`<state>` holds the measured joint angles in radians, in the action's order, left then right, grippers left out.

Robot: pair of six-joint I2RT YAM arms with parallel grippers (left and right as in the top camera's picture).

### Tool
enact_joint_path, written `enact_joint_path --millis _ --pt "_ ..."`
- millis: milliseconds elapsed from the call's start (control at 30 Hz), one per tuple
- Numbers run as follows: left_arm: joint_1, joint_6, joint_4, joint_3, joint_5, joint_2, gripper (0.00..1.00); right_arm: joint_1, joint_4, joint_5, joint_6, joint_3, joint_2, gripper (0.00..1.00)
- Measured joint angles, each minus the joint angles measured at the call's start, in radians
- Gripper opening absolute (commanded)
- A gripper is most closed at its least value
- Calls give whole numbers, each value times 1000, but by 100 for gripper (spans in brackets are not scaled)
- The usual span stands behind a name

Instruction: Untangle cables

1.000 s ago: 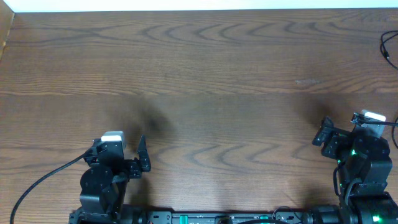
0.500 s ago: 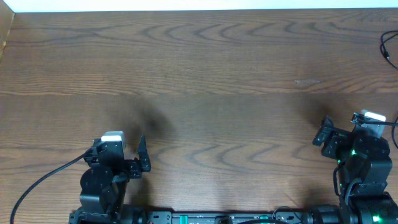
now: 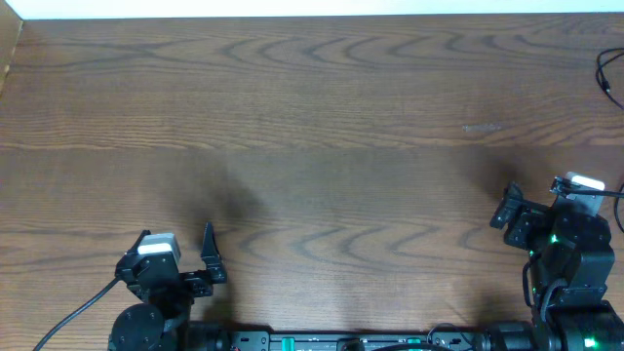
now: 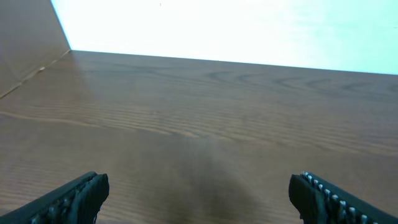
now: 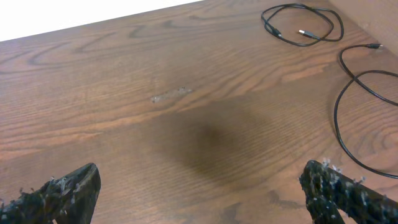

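Observation:
A thin black cable point(image 5: 303, 23) lies in a loose coil with a small plug end at the far right of the table, in the right wrist view. A second thin black strand point(image 5: 347, 93) loops along the right edge, and a bit of black cable point(image 3: 606, 76) shows at the right edge of the overhead view. No white cable is in view. My left gripper point(image 3: 207, 258) point(image 4: 199, 190) is open and empty near the front left edge. My right gripper point(image 3: 507, 207) point(image 5: 202, 183) is open and empty at the front right, well short of the cables.
The brown wooden table point(image 3: 322, 127) has a pale scuff mark point(image 5: 169, 94) ahead of the right gripper. A wooden side wall point(image 4: 28, 43) rises at the table's left edge. A thick black robot wire point(image 3: 58, 297) trails from the left arm.
My left arm has drawn back toward the front edge and slightly left. The right arm has not moved.

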<state>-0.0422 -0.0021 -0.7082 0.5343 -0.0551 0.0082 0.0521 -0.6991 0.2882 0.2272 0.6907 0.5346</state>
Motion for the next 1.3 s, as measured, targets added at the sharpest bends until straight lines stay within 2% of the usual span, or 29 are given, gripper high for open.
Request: enact_joint_path --millis 267,767,1300 --pt "22 0 9 -5 0 0 98 0 0 0 0 0 0 99" --pt "22 0 341 -288 0 0 98 0 0 0 0 0 1 99" --pt "22 0 463 -431 0 2 98 0 0 0 0 -1 1 99"
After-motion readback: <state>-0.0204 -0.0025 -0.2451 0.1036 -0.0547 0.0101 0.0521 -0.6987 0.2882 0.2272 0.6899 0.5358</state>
